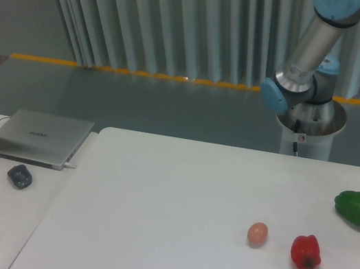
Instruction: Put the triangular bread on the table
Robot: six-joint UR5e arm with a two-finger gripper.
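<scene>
Left to right on the bench (156, 193): closed laptop (38, 137) at nine o'clock, then egg (257, 233), red pepper (306, 252), green pepper (356, 207) toward three. No triangular bread anywhere in view. Claw out of frame beyond three o'clock; state and bearing to the bread impossible to tell.
</scene>
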